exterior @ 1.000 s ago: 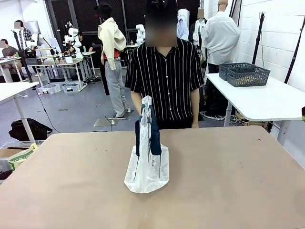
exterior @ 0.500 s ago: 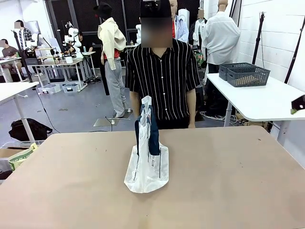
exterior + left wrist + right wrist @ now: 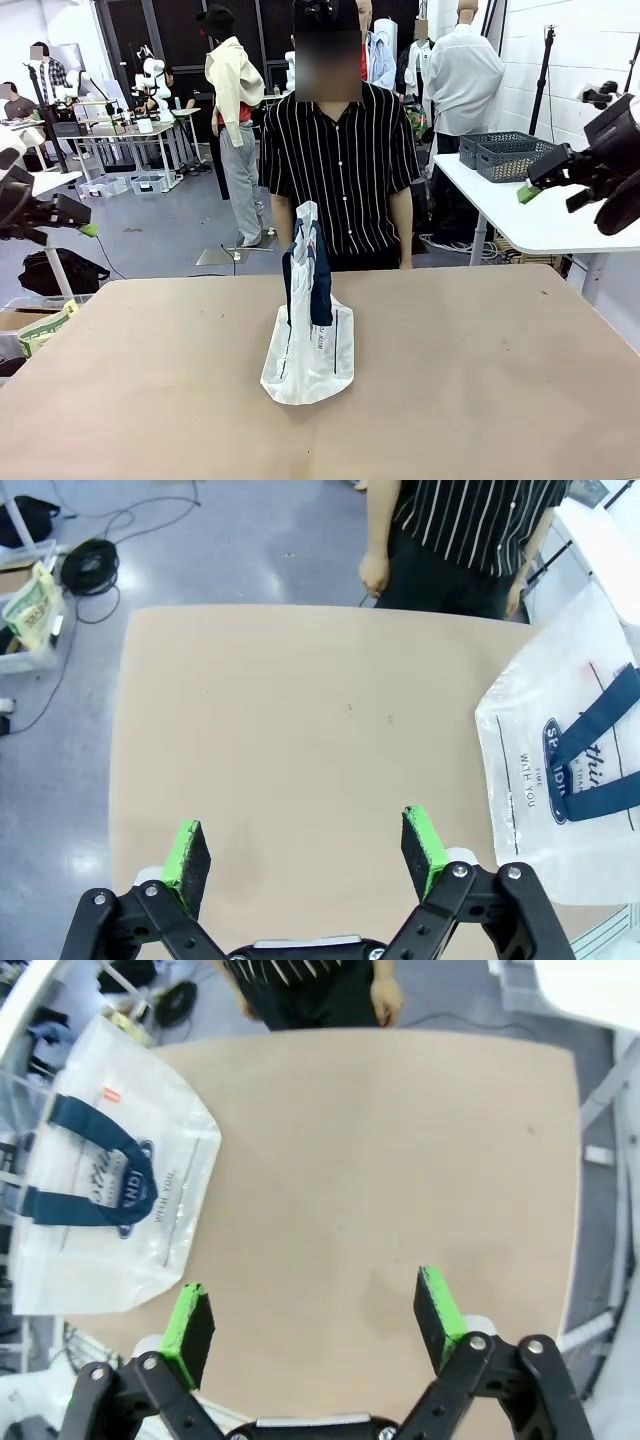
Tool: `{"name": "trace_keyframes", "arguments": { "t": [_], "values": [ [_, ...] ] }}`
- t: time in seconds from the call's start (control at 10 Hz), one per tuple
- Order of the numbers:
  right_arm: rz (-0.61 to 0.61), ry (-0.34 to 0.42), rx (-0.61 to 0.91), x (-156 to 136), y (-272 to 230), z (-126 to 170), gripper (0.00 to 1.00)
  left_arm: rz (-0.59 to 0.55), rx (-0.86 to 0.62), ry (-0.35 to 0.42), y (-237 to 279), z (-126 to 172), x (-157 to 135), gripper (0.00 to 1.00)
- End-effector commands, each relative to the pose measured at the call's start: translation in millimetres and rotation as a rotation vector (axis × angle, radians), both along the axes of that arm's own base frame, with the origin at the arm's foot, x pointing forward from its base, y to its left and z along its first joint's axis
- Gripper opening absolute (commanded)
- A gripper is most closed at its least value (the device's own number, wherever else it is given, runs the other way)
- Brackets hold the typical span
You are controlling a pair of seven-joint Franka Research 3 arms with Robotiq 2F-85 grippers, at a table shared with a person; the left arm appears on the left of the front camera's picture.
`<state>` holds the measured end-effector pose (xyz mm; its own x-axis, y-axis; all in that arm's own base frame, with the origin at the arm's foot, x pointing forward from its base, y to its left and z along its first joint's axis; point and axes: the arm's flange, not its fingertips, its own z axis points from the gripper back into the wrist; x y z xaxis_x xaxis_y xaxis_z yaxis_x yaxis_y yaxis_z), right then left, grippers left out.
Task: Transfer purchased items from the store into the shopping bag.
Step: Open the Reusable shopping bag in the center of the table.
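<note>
- Tabletop (image 3: pixel 480 380), front view: broad and brown. The bag (image 3: pixel 310 350) stands near its middle with its handles up, in front of the person (image 3: pixel 345 170) at the far edge.
- Both arms have come into frame within the last second. The left end effector (image 3: pixel 88 230) is at the left border and the right end effector (image 3: pixel 550 192) at the right border, both raised high and out beyond the tabletop's sides.
- I judge this to be the very start: the arms are arriving and nothing has been put in the bag yet. Grey baskets (image 3: pixel 515 155) sit on a white side table (image 3: pixel 560 215) behind, well apart from the bag. Whether one of them is the store I cannot tell.
- Left wrist view: the left end effector (image 3: pixel 305 850) has its fingers spread wide and holds nothing. It is over bare tabletop (image 3: pixel 300 710), with the bag (image 3: pixel 570 770) off to the picture's right. Floor lies past the picture-left edge of the tabletop, and there is plenty of open surface between.
- Right wrist view: the right end effector (image 3: pixel 313 1320) is likewise spread and empty. The bag (image 3: pixel 110 1190) lies at picture left, and the tabletop (image 3: pixel 380 1160) around it is bare. Its edge runs down picture right, so there is free room for a reach inward.
</note>
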<state>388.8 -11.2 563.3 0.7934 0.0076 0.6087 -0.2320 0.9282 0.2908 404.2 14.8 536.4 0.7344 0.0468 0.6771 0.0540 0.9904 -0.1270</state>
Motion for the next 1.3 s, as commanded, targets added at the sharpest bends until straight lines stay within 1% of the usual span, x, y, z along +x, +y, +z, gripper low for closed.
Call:
{"name": "trace_keyframes", "arguments": {
  "t": [0.0, 0.1, 0.2, 0.3, 0.4, 0.5, 0.7, 0.8, 0.9, 1.0, 1.1, 1.2],
  "values": [
    [-0.029, 0.022, 0.027, 2.6, -1.7, -4.1, 1.0, 0.001, 0.055, -0.014, 30.4, -7.2, -6.7, 1.0],
    [-0.029, 0.022, 0.027, 2.6, -1.7, -4.1, 1.0, 0.001, 0.055, -0.014, 30.4, -7.2, -6.7, 1.0],
    [-0.006, -0.001, -0.004, -0.1, -2.7, -0.2, 1.0, 0.003, 0.012, -0.001, 9.0, -1.1, -1.1, 1.0],
    [0.029, 0.056, 0.02, -2.4, 21.2, 6.4, 1.0, -0.069, -0.044, -0.034, -7.3, 5.5, 7.9, 1.0],
    [0.05, 0.098, 0.035, 4.6, 49.4, 13.4, 1.0, -0.137, -0.03, -0.026, -32.3, 14.6, 24.8, 1.0],
    [0.129, 0.124, -0.01, 8.9, 81.3, 17.3, 1.0, -0.173, -0.043, -0.005, -50.9, 24.8, 42.9, 1.0],
    [0.222, 0.18, -0.022, 14.7, 134.9, 16.0, 1.0, -0.311, -0.122, 0.012, -86.5, 33.3, 67.9, 1.0],
    [0.268, 0.216, -0.005, 21.1, 159.3, 14.6, 1.0, -0.386, -0.116, 0.043, -111.3, 36.5, 86.6, 1.0],
    [0.273, 0.229, 0.021, 20.7, 168.7, 13.6, 1.0, -0.379, -0.125, 0.073, -124.8, 38.3, 94.1, 1.0],
    [0.239, 0.171, -0.031, 2.7, 153.2, 10.3, 1.0, -0.3, -0.094, 0.004, -120.0, 35.7, 57.8, 1.0],
    [0.239, 0.171, -0.031, 2.7, 153.2, 10.3, 1.0, -0.3, -0.094, 0.004, -120.0, 35.7, 57.8, 1.0],
    [0.239, 0.171, -0.031, 2.7, 153.2, 10.3, 1.0, -0.346, -0.11, 0.036, -141.2, 35.4, 77.9, 1.0]
  ]
}}
